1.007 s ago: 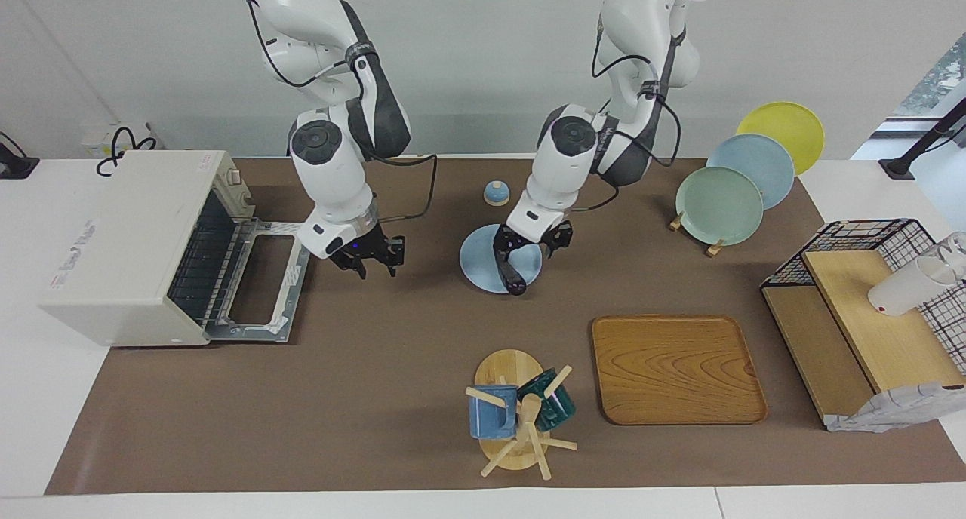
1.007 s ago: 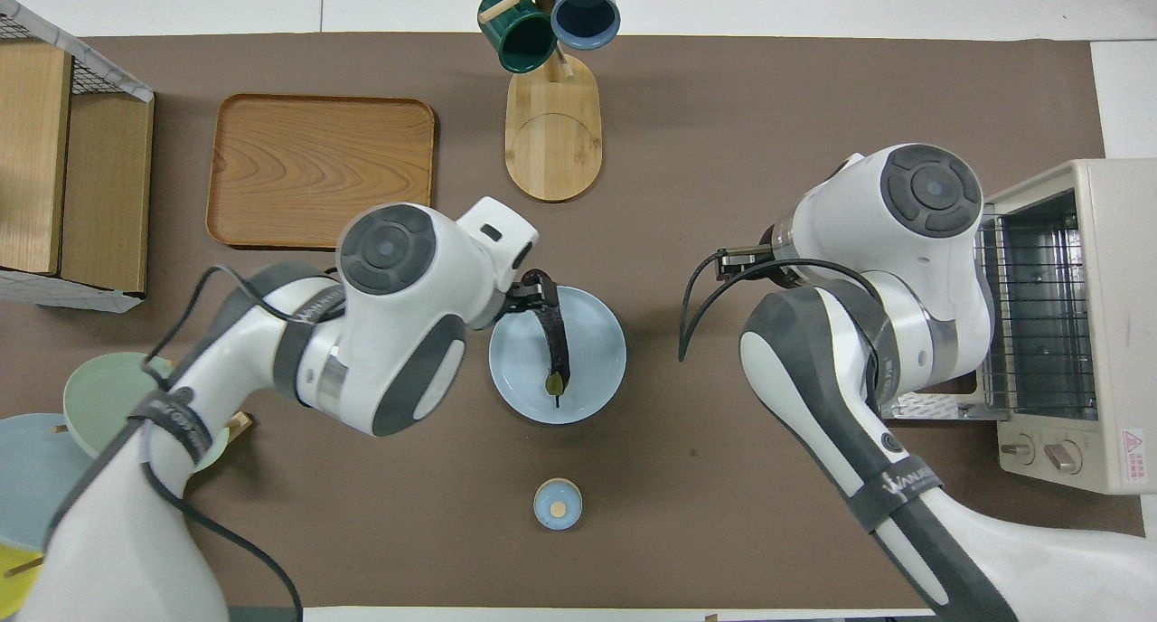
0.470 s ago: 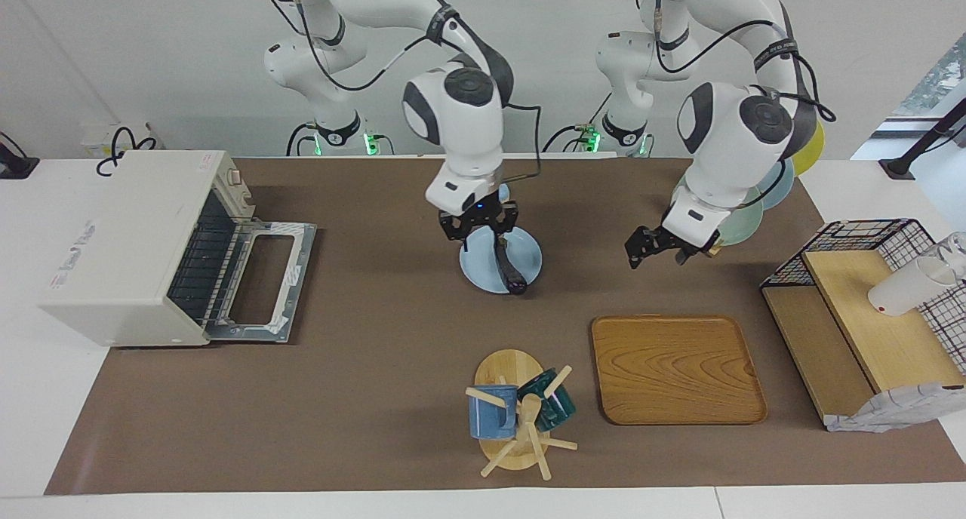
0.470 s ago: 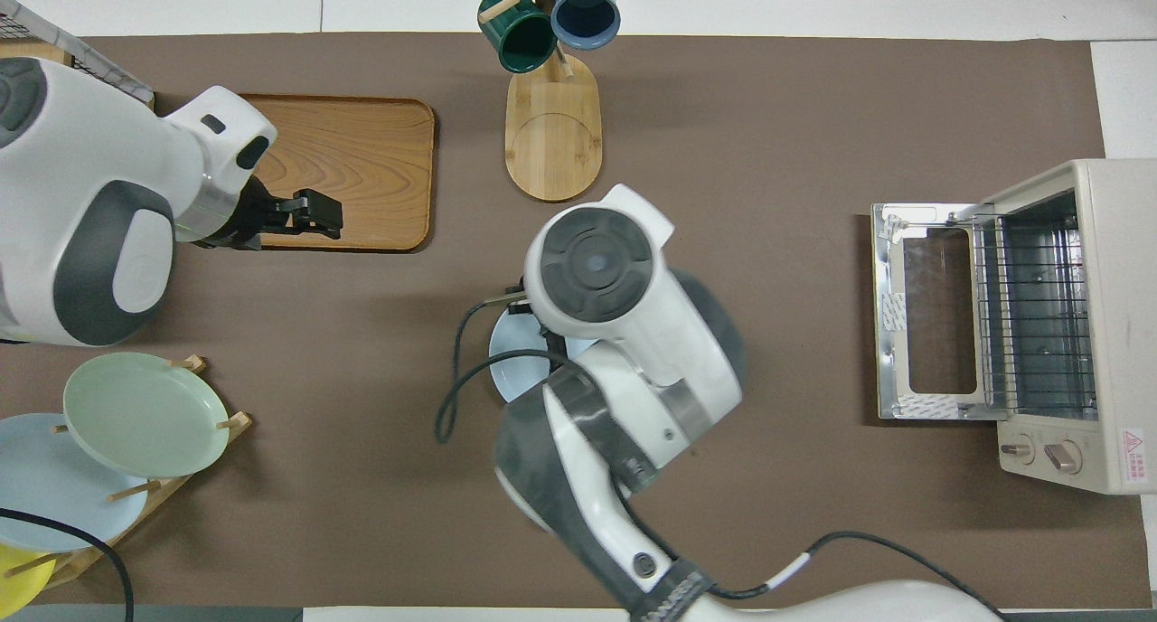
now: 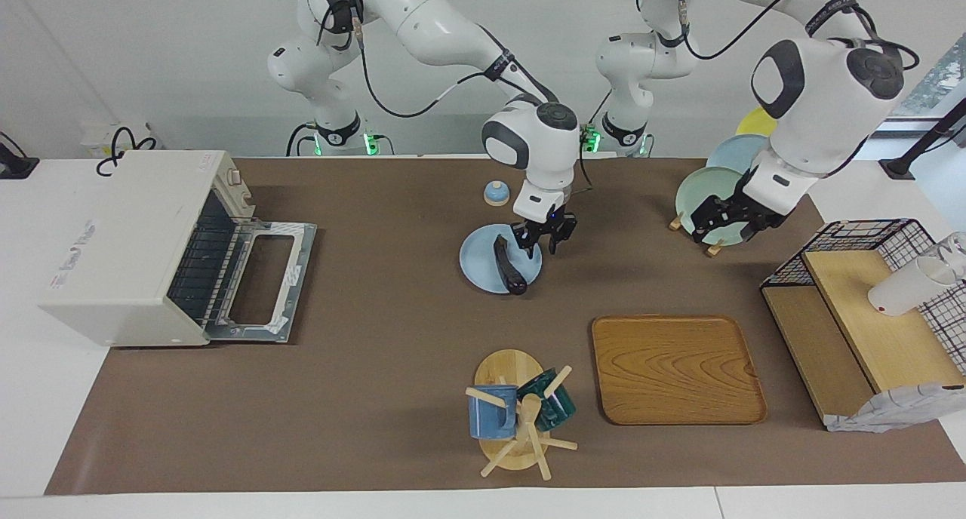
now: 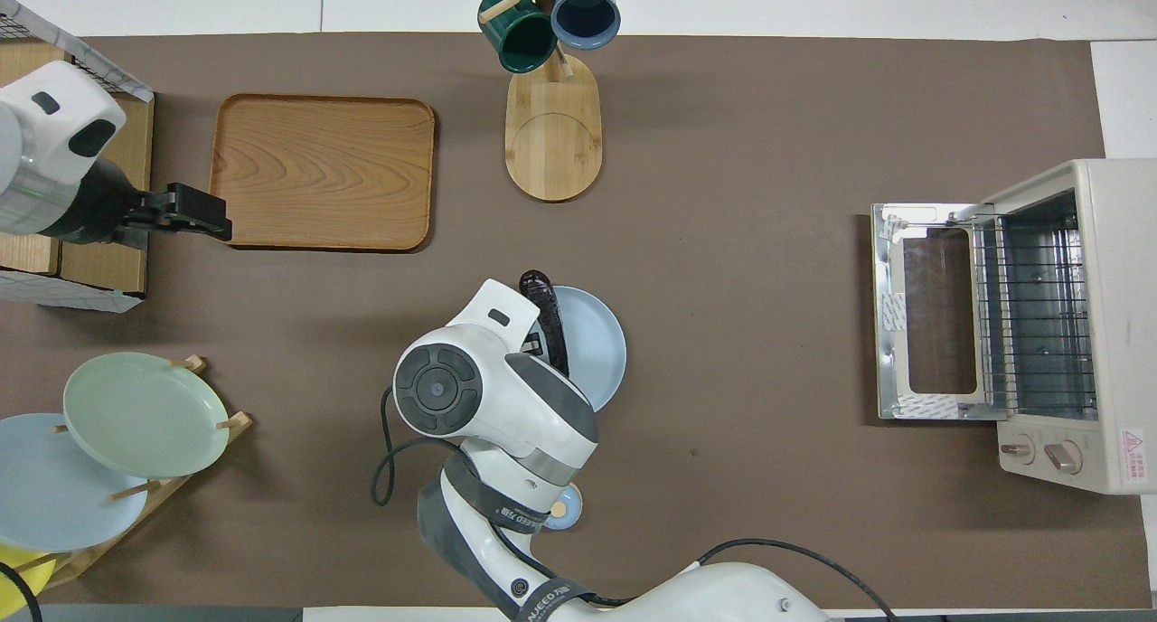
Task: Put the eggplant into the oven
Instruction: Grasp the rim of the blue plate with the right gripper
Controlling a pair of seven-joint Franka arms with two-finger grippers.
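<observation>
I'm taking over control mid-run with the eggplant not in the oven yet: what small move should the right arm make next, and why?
Probably shift the right end effector sideways over the eggplant's middle and lower it. The eggplant lies loose on the blue plate, and the end effector hovers just beside its stem end, holding nothing. The oven door is already down, and the left end effector waits by the plate rack.

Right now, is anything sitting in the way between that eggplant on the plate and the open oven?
Nothing visible does. The eggplant lies on the light blue plate, and only bare brown mat shows between it and the oven, whose door is folded down open toward the plate.
</observation>
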